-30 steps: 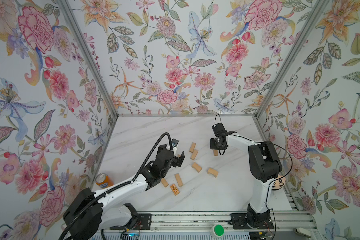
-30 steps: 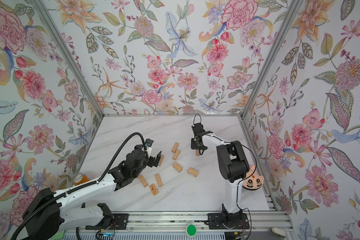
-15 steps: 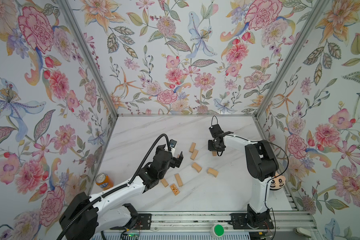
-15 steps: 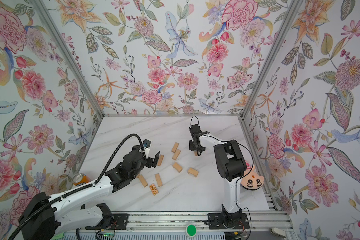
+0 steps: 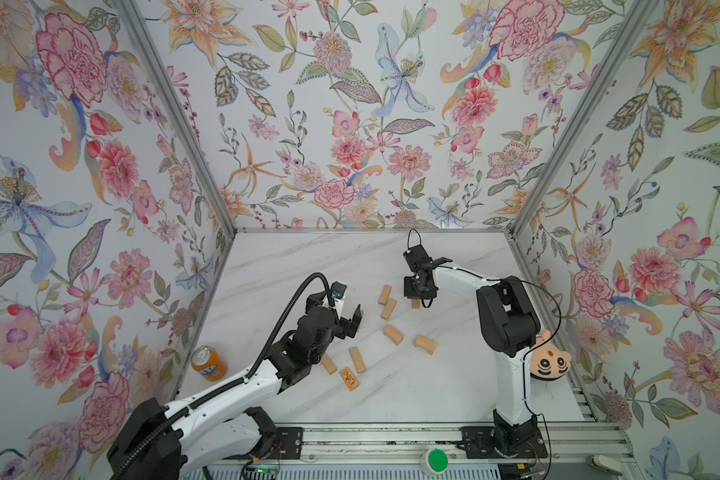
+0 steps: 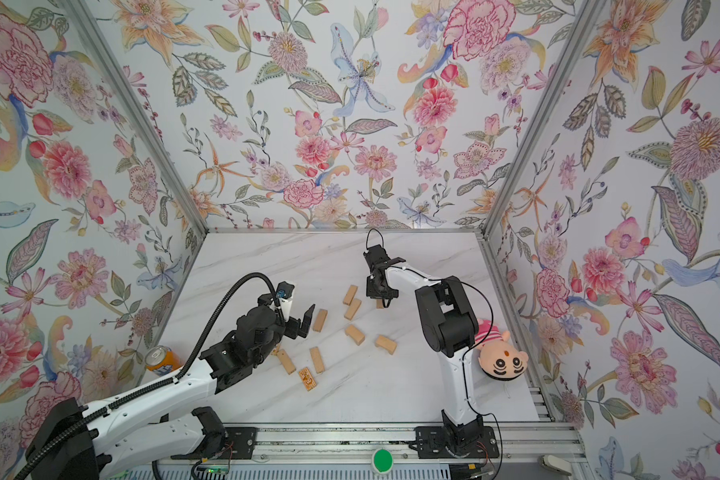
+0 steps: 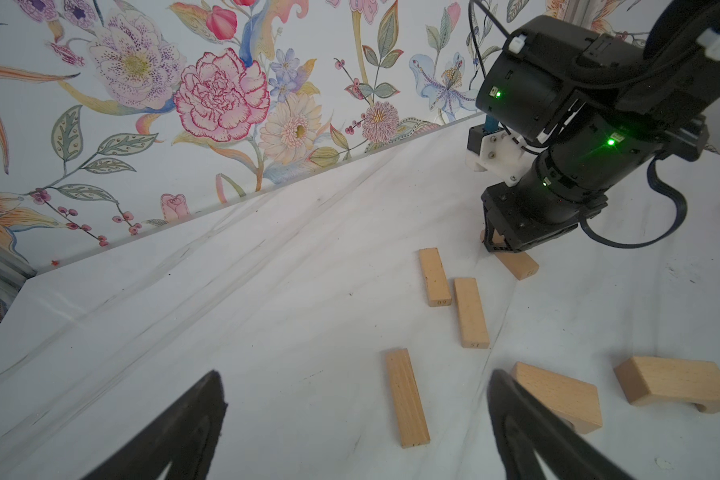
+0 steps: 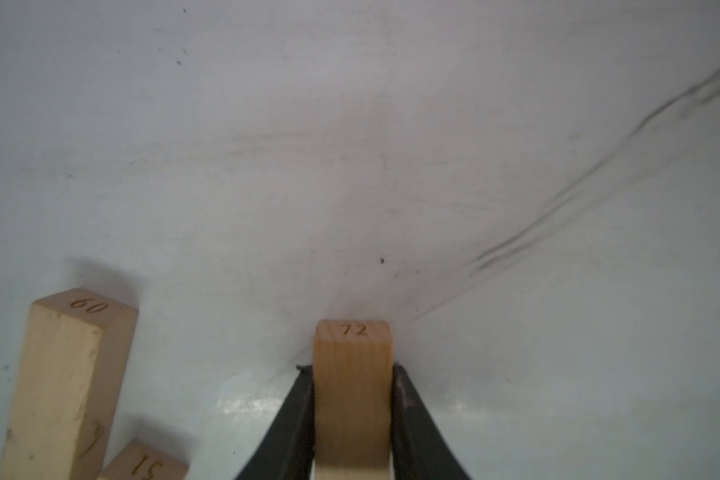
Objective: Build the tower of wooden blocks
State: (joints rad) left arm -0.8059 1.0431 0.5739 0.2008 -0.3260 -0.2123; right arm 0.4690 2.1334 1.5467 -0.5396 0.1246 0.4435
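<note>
1. Marble tabletop (image 5: 292,266): wood blocks (image 5: 393,334) lie scattered mid-table; no tower begun.
2. Left gripper (image 5: 348,311): unchanged, fingers spread wide, empty.
3. Right gripper (image 5: 417,297): fingers hold block 72 (image 8: 352,386), carrying it left toward the other blocks.

Bright, even overhead light casts soft shadows on the table (image 5: 308,257); the close right wrist view is slightly blurred
</note>
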